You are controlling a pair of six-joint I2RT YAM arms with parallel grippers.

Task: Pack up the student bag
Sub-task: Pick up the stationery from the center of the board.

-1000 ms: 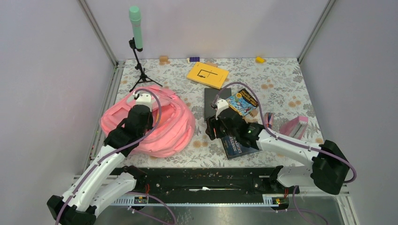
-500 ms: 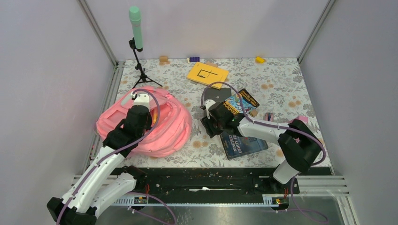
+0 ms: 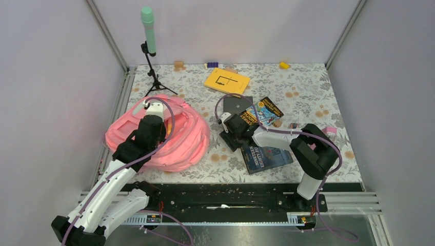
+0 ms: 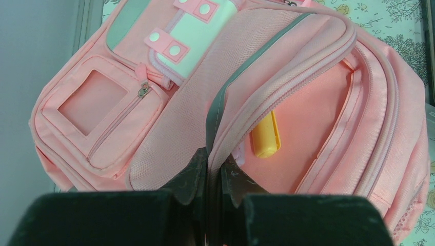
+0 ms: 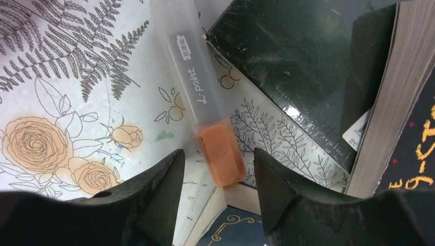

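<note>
The student bag (image 3: 177, 141), large and pink, lies on the left of the table with its main compartment gaping. My left gripper (image 4: 214, 164) is shut on the fabric rim of that opening (image 4: 225, 138); in the top view it (image 3: 154, 119) sits over the bag's top. A yellow item (image 4: 265, 136) lies inside the bag. My right gripper (image 5: 216, 156) is open, low over the table, its jaws on either side of the orange cap of a translucent pen (image 5: 197, 97) without touching it. From above, this gripper (image 3: 232, 134) is at the left edge of the books.
A black notebook (image 5: 302, 77) and a navy book (image 3: 265, 158) flank the pen; a colourful book (image 3: 264, 111) lies behind the navy one. A yellow book (image 3: 226, 81) is further back. A small pink pencil case (image 3: 329, 131) sits right, a microphone stand (image 3: 149, 41) back left.
The right arm folded inward and its gripper slid a little left, off the books toward the pen, jaws narrowing slightly. The bag shifted slightly left; the left gripper kept its hold.
</note>
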